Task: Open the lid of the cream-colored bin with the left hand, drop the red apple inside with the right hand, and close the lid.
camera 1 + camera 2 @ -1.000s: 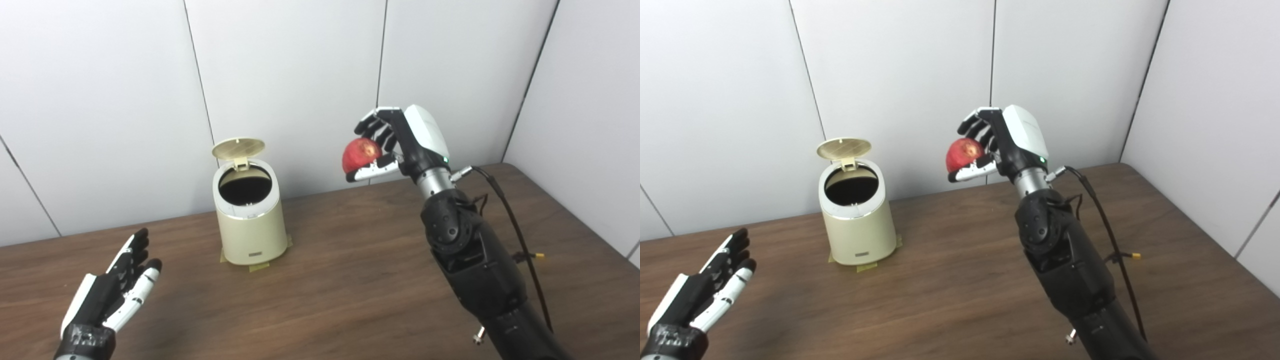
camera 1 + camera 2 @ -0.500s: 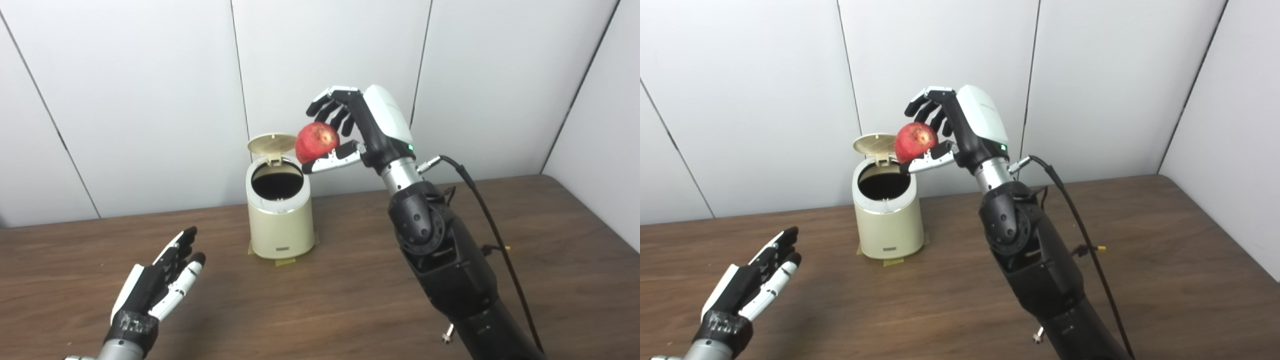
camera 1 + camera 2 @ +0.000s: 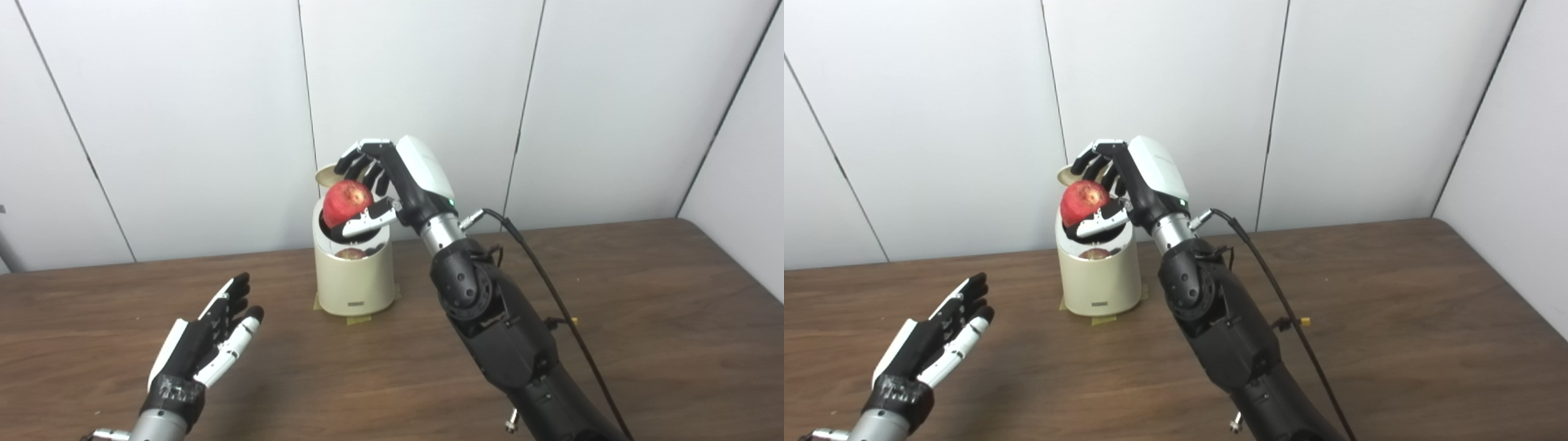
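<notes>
The cream-colored bin (image 3: 355,278) stands upright on the brown wooden bench (image 3: 643,318), near the white panelled wall (image 3: 184,110) at the back. Strips of yellowish tape (image 3: 358,320) show under its base where it meets the bench. Its lid (image 3: 324,176) is raised at the rear, and most of it is hidden behind the right hand and the fruit.

The right hand (image 3: 392,184) is held directly above the bin's open mouth. Its fingers (image 3: 352,160) curl over the top and far side of the red apple (image 3: 347,203), and the thumb lies beneath it (white-shelled, pointing toward the bin's left side). The apple is thus gripped between fingers and thumb, just over the opening and not yet below the rim. A reddish reflection of the apple shows on the shiny collar of the bin at the front of the mouth.

A black cable (image 3: 551,294) runs from the right wrist down along the forearm toward the bench.

The left hand (image 3: 205,346) is well apart from the bin, low over the near left part of the bench. Its fingers are extended and slightly spread, palm turned inward, holding nothing. It does not touch the bench surface.
</notes>
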Robot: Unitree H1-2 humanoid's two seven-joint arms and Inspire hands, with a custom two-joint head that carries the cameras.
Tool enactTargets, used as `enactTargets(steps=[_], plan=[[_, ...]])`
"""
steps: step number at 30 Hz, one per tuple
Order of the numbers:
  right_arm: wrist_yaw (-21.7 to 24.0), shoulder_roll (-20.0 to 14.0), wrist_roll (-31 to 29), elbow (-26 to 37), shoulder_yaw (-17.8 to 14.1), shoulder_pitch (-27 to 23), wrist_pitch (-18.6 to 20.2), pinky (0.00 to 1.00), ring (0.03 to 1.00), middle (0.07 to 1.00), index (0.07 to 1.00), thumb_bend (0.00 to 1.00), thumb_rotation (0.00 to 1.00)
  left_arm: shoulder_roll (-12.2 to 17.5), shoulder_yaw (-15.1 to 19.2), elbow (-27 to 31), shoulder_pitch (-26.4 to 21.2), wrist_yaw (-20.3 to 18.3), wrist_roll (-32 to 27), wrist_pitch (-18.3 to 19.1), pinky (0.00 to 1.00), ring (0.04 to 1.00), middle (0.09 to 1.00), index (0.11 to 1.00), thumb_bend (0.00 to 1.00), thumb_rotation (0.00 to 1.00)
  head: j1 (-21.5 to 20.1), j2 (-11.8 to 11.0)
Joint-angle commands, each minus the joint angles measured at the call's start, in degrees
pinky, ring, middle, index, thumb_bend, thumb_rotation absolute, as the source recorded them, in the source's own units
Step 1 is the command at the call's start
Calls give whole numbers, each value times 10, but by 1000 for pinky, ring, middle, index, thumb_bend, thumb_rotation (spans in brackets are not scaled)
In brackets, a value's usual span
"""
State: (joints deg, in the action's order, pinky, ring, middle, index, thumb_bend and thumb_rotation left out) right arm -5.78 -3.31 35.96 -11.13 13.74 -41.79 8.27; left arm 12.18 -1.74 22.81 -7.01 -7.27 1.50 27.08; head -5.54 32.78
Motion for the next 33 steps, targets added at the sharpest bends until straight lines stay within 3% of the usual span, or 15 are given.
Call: enactTargets(steps=[1, 12, 16, 24, 28, 33], plan=[[-25, 8, -1, -5, -4, -47, -27, 331, 385, 493, 537, 513, 0, 3, 3, 22, -15, 0, 3, -10, 989, 979, 970, 968, 444, 594, -1, 1], [-61, 11, -9, -78, -9, -72, -50, 348, 392, 505, 520, 515, 0, -2, 0, 41, -11, -1, 5, -4, 947, 965, 972, 977, 444, 593, 0, 5], [-70, 6, -11, -84, -18, -76, -43, 347, 388, 503, 531, 513, 0, -7, 1, 46, -9, 1, 3, -3, 982, 974, 976, 977, 437, 577, -1, 9], [-81, -12, 7, -89, -12, -74, -52, 350, 383, 496, 531, 513, 0, -12, 0, 50, -7, 1, 6, -5, 934, 964, 972, 977, 439, 565, 0, 9], [-78, -12, -1, -90, -15, -71, -50, 369, 394, 499, 523, 515, 0, -15, 0, 52, -6, 2, 7, -6, 964, 971, 971, 973, 445, 579, 1, 10], [-98, -21, 17, -98, -2, -67, -72, 384, 405, 502, 511, 517, 0, -16, -1, 56, -5, 2, 11, -4, 972, 972, 970, 972, 444, 590, 3, 12]])
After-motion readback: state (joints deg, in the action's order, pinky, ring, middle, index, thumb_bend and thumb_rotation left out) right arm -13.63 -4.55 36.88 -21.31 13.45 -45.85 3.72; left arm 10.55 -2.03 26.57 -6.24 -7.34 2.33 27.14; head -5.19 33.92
